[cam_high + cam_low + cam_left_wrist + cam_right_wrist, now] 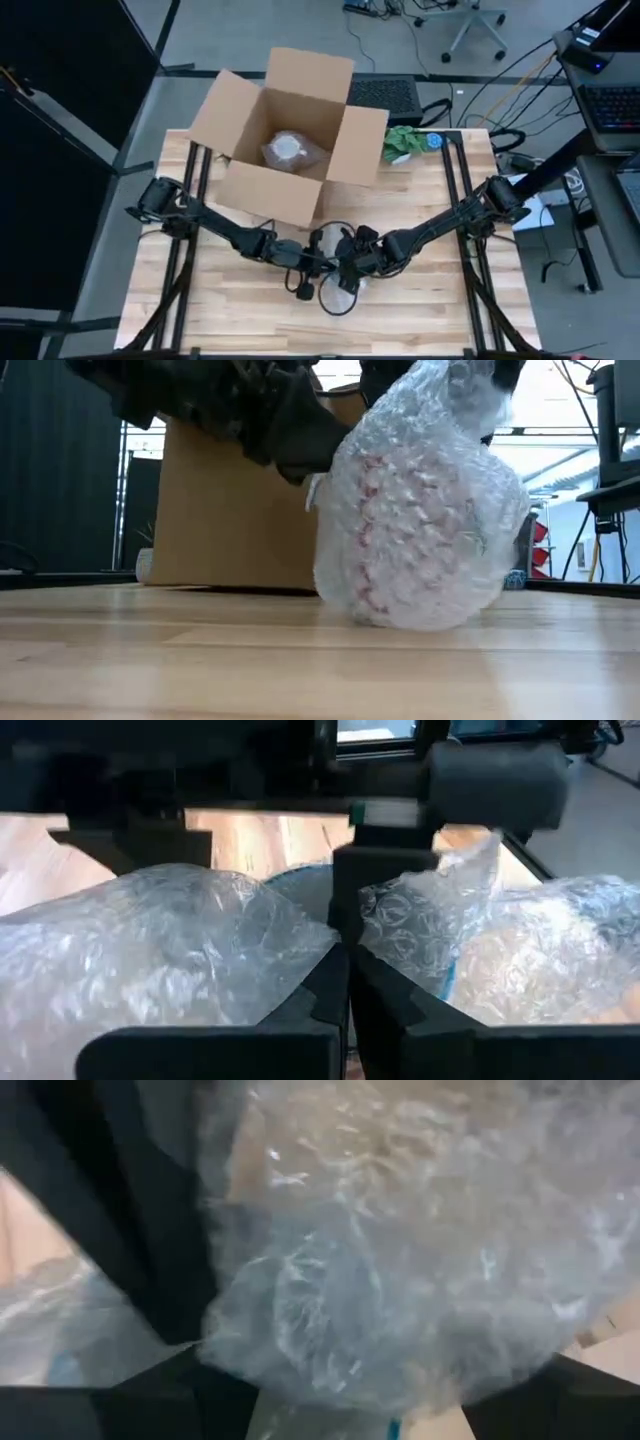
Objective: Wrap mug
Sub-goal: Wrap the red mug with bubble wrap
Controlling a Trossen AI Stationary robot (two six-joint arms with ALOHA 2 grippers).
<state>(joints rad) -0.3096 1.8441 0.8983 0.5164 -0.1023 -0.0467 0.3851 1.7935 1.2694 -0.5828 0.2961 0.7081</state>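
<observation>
The mug is wrapped in clear bubble wrap, a rounded bundle point(420, 510) showing red print through the wrap; its underside looks to rest on the wooden table point(200, 660). In the high view both arms meet over the bundle point(352, 284) at the table's middle. My left gripper point(345, 965) is shut on the wrap. My right gripper point(340, 1400) has the bundle between its spread fingers. The mug itself is hidden by the wrap. My left gripper pinches a fold of the bubble wrap point(372, 935) between its two shut fingers, and the wrap billows out on either side of them. One layer or several, I cannot tell. My right gripper holds the wrapped bundle point(400, 1280) between its two fingers point(580, 1400), coming from above; the wrap fills the gap and hides the places of contact.
An open cardboard box point(250, 190) stands just behind the grippers, with another bubble-wrapped item point(290, 150) inside. A green object point(405, 142) and a small blue one point(433, 141) lie at the far right. Bare wood stretches along the near edge point(250, 320).
</observation>
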